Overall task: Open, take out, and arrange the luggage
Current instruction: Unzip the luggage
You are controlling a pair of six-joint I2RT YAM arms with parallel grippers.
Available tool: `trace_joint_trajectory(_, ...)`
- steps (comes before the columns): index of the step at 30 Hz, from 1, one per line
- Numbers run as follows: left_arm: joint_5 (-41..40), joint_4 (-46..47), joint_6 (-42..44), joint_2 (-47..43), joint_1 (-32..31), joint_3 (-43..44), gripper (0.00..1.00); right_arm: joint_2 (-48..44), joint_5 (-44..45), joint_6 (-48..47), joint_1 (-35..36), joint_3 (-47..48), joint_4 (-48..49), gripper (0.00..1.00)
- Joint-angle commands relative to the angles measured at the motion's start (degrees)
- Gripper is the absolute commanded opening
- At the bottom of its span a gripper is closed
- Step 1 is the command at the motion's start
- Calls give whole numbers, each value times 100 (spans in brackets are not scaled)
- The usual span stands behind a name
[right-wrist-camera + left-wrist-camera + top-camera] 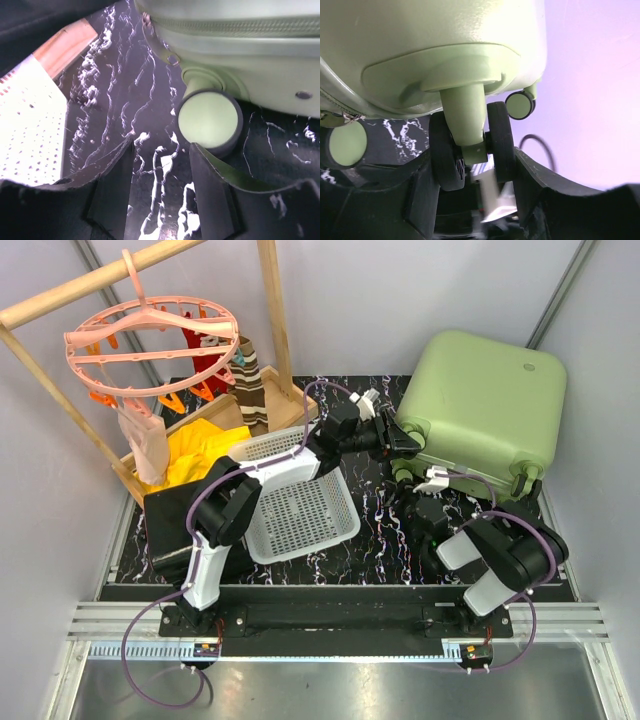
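Observation:
The luggage (485,405) is a light-green hard-shell suitcase, lying closed at the back right of the marbled table. My left gripper (400,440) reaches across to its near left corner. In the left wrist view the left gripper (472,155) is shut on a light-green wheel (498,142) post sticking out from the shell (420,45), one finger against each side. My right gripper (432,480) sits low at the suitcase's near edge. In the right wrist view it (161,145) stands open over bare table, and a green-capped wheel (210,120) lies just past its right fingertip.
A white perforated basket (295,500) sits mid-table under the left arm, and shows at the left of the right wrist view (30,130). A wooden rack with a pink peg hanger (150,340) stands back left over yellow cloth (205,450). A black case (175,525) lies at the left.

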Motion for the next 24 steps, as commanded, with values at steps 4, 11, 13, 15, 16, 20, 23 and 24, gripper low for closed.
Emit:
trace_joint_trajectory(4, -46, 2032, -894, -467, -101, -28, 0, 251, 862, -583, 226, 310, 1875, 57)
trace_joint_trajectory(11, -600, 2314, -1167, -731, -355, -302, 0, 84, 1125, -944, 226, 407, 1875, 57)
trace_joint_trajectory(13, -732, 2358, -1246, -749, -478, -267, 0, 110, 1143, -944, 226, 442, 1867, 58)
trace_joint_trajectory(15, -890, 2437, -1360, -766, -601, -284, 0, 66, 1169, -900, 226, 416, 1875, 58)
trace_joint_trajectory(16, -952, 2480, -1404, -775, -645, -292, 0, -3, 1196, -891, 226, 399, 1875, 58)
trace_joint_trajectory(20, -1119, 2648, -1536, -766, -900, -258, 0, -250, 1389, -970, 226, 302, 1867, 58)
trace_joint_trajectory(23, -1172, 2753, -1633, -740, -1058, -222, 0, -452, 1695, -1058, 226, 127, 1867, 58)
trace_joint_trajectory(24, -1215, 2779, -1659, -749, -1102, -231, 0, -487, 1801, -1076, 217, 91, 1867, 58)
